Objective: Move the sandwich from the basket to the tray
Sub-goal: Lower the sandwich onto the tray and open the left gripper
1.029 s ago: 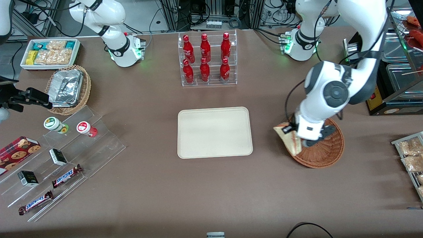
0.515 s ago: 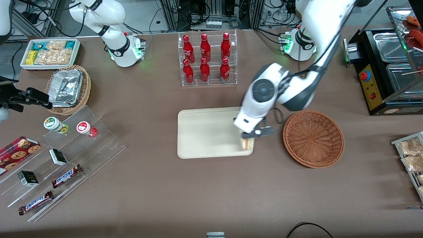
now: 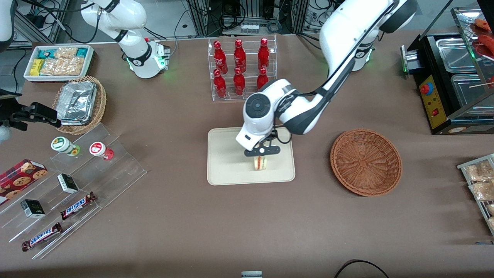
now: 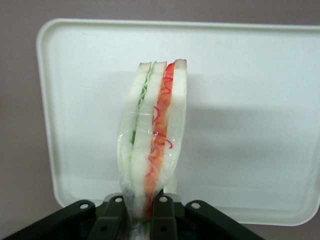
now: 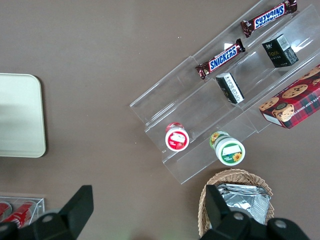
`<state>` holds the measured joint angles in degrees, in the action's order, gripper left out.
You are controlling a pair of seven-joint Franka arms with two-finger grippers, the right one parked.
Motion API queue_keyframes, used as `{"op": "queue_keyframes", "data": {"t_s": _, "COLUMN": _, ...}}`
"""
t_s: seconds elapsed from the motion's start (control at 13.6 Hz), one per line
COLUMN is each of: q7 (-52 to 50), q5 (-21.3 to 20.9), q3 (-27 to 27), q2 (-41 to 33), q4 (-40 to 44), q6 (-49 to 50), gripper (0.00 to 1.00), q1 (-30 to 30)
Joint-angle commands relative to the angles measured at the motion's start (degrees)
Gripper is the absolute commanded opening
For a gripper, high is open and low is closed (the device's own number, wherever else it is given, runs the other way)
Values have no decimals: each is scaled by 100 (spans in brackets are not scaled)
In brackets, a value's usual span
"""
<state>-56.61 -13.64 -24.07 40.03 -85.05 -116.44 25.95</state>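
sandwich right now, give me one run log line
stage: placing | tool: over tray, shut on sandwich | sandwich: on edge above tray, not released | basket: empty

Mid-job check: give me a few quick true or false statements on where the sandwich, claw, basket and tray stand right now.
1. The claw is shut on the sandwich. True.
2. The sandwich is in the basket. False: the basket holds nothing, and the sandwich hangs over the tray.
3. The claw is over the tray. True: the wrist view shows the tray directly under the sandwich.
4. The sandwich lies flat on the tray. False: it is held on edge, its red and green filling layers showing.
5. The basket sits on the tray. False: it stands on the table beside the tray, toward the working arm's end.
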Motion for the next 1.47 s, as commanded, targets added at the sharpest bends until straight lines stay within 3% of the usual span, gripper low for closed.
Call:
{"op": "queue_keyframes", "data": {"t_s": 0.0, "q7": -200, "q5": -139, "q3": 69, "q2": 329, "q4": 471, "q6": 200, "gripper": 0, "q1": 253}}
{"op": "queue_keyframes", "data": {"t_s": 0.88, "q7": -245, "q5": -165, "q3": 86, "q2": 567, "q4": 480, "q6": 183, "gripper": 0, "q1": 270}}
{"op": "queue_keyframes", "data": {"t_s": 0.96, "q7": -254, "q5": -156, "q3": 86, "q2": 576, "q4": 480, "q6": 166, "gripper": 33, "q1": 270}}
{"op": "queue_keyframes", "data": {"t_s": 1.03, "q7": -236, "q5": -156, "q3": 86, "q2": 584, "q4": 472, "q6": 157, "gripper": 99, "q1": 270}}
{"op": "queue_keyframes", "data": {"t_s": 1.4, "q7": -245, "q5": -156, "q3": 86, "q2": 567, "q4": 480, "q6": 157, "gripper": 100, "q1": 270}}
